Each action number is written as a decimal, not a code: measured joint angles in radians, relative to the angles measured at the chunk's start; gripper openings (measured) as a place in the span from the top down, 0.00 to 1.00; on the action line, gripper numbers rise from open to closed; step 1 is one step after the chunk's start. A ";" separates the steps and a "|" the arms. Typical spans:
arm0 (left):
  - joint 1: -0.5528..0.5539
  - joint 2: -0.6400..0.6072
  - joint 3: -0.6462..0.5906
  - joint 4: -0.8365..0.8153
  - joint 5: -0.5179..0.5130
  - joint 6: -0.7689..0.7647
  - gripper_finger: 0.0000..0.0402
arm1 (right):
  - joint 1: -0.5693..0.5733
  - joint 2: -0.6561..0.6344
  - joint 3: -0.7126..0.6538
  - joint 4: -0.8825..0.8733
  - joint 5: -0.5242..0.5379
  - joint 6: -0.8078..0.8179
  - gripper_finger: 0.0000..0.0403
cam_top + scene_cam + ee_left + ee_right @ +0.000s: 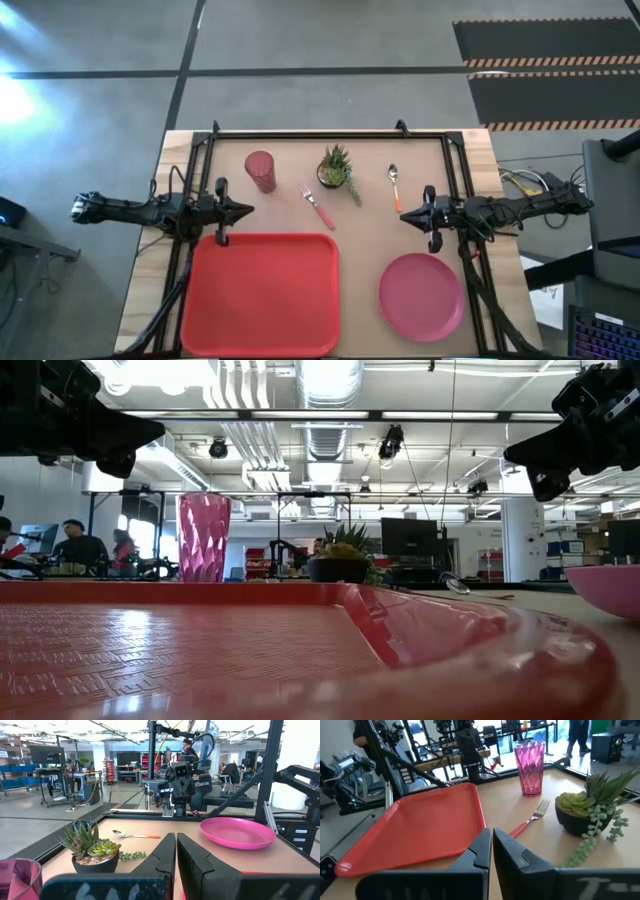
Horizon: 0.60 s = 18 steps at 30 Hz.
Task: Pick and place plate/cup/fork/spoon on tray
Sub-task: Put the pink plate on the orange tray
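The red tray (262,292) lies at the table's near left with nothing on it. To its right the pink plate (421,296) lies flat on the table. Along the far side stand the pink cup (260,170), upright, the fork (319,208) with a pink handle, and the spoon (394,186) with an orange handle. My left gripper (246,211) hovers shut above the tray's far left corner, pointing right. My right gripper (404,216) hovers shut beyond the plate, pointing left. Neither holds anything.
A small potted green plant (336,168) stands between the fork and the spoon. A black frame (330,134) runs along the table's far edge and down both sides. The fork lies between the two grippers.
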 joint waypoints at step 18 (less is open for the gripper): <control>0.000 0.000 0.000 0.000 0.000 0.000 1.00 | 0.000 0.000 0.000 0.339 0.192 0.175 0.98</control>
